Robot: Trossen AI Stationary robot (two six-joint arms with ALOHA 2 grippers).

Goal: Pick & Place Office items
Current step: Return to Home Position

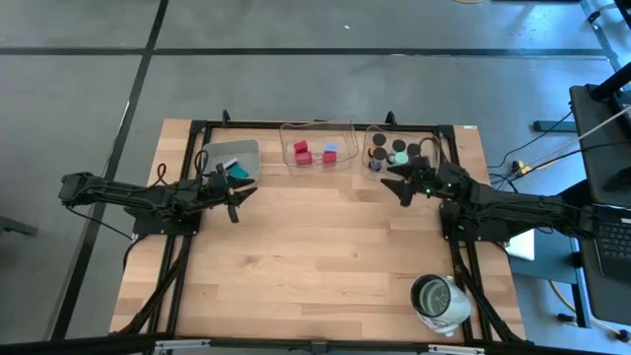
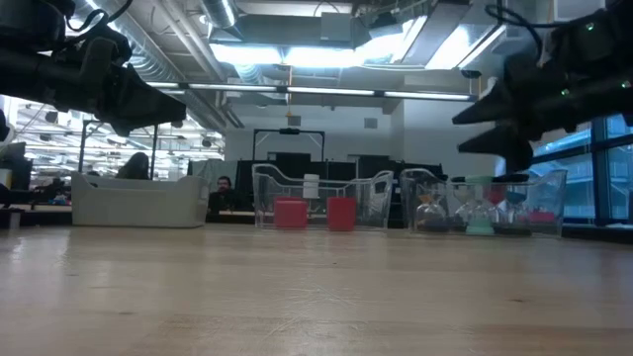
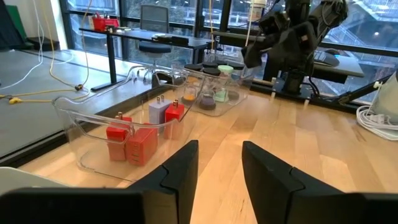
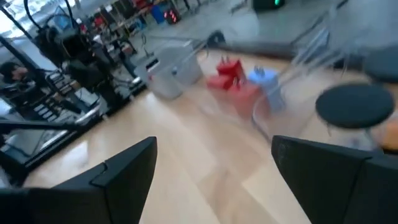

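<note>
Since the right pincer (image 1: 395, 181) hangs open and the left pincer (image 1: 238, 203) partly closed, both empty, the right should lift clear of the transparent bin (image 2: 445, 188) before retracting.

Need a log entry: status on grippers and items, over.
Left gripper partly closed, empty. Right gripper open, empty, beside right bin. Hourglasses inside it. Silvery container clear of arms.

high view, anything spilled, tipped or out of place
Nothing stands out. The red blocks and pale-blue cube sit inside the middle clear plastic bin, the black-capped hourglasses stand upright in the right clear plastic bin, and no small piece lies on the wooden table.
</note>
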